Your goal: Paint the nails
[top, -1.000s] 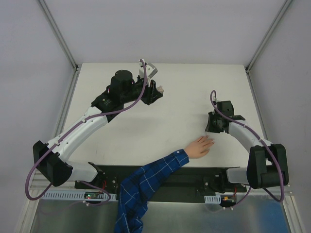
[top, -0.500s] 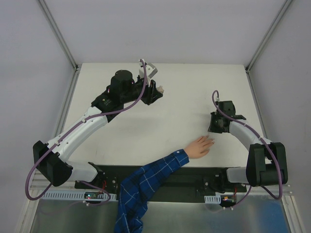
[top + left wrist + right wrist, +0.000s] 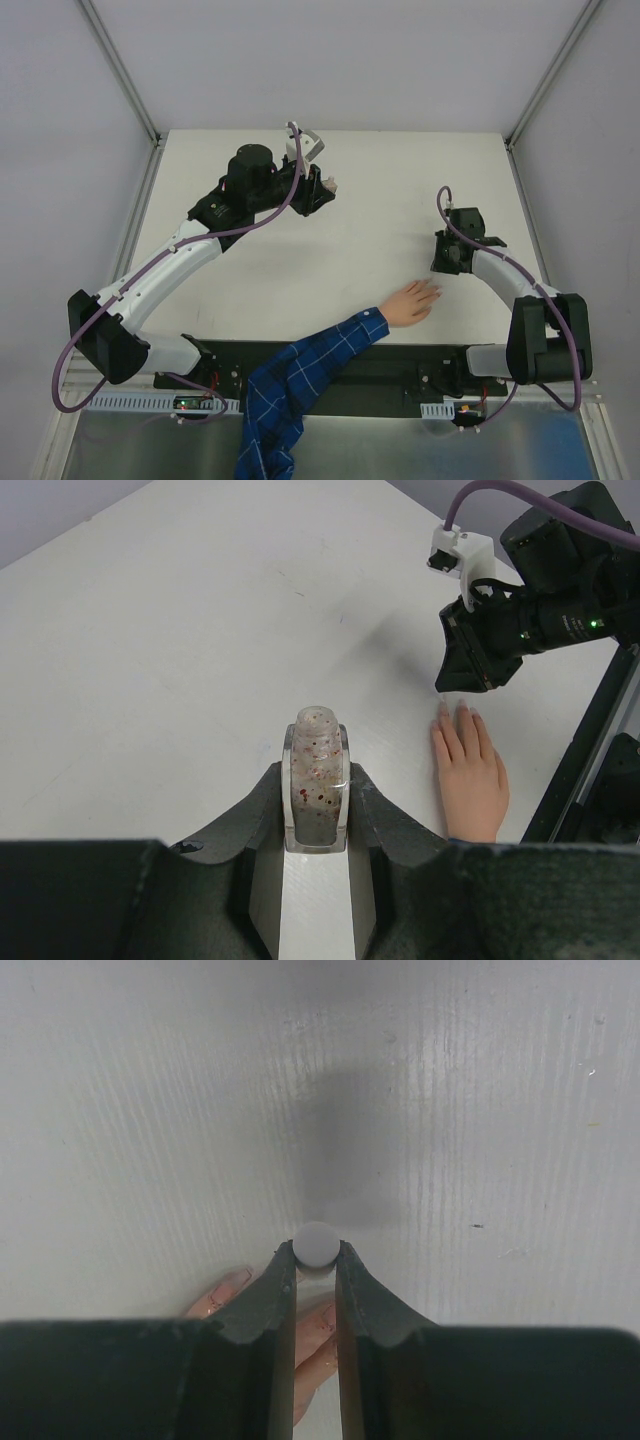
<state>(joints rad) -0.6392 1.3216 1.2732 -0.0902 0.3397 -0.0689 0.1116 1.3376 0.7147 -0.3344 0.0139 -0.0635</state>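
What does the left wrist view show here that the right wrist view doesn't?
Only the left wrist view shows the speckled bottle clamped in the left gripper, the right arm's wrist above the fingertips, and the whole hand. Only the right wrist view shows the white round cap pinched in the right gripper, close over the fingers. Both show the hand and white table.

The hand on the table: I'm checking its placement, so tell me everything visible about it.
The hand is pale, flesh-coloured and smooth, lying palm down on the white table near its front edge, fingers slightly spread, pointing at the right gripper just above the fingertips. A blue plaid sleeve covers the arm. Nails are hardly discernible.
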